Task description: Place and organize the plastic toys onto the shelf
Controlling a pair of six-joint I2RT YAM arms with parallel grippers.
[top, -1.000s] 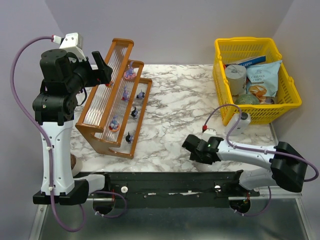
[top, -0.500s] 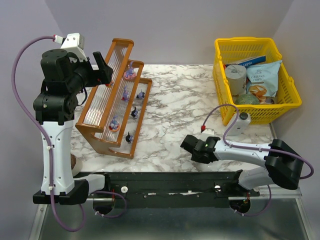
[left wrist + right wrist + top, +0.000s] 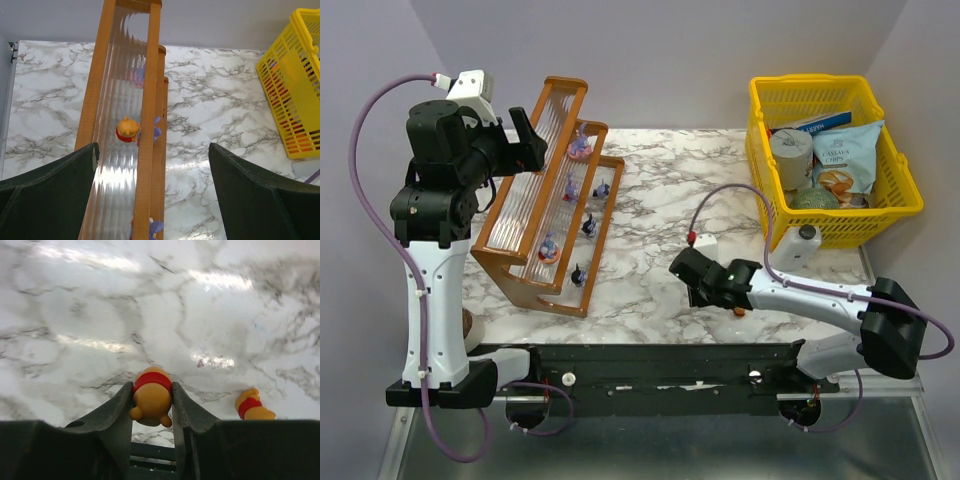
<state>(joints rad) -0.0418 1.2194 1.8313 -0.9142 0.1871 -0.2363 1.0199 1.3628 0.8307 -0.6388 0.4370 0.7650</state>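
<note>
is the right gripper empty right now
No, the right gripper is closed on both sides of an orange figurine with a red band.

My fingers (image 3: 112, 420) are black; the small plastic bear figurine (image 3: 152, 399) orange, red-banded; the marble tabletop (image 3: 150, 305) white, grey-veined; the plastic mesh basket (image 3: 808, 82) yellow.

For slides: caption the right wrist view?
The right gripper pinches an orange figurine; a second figurine lies nearby on the marble table.
</note>
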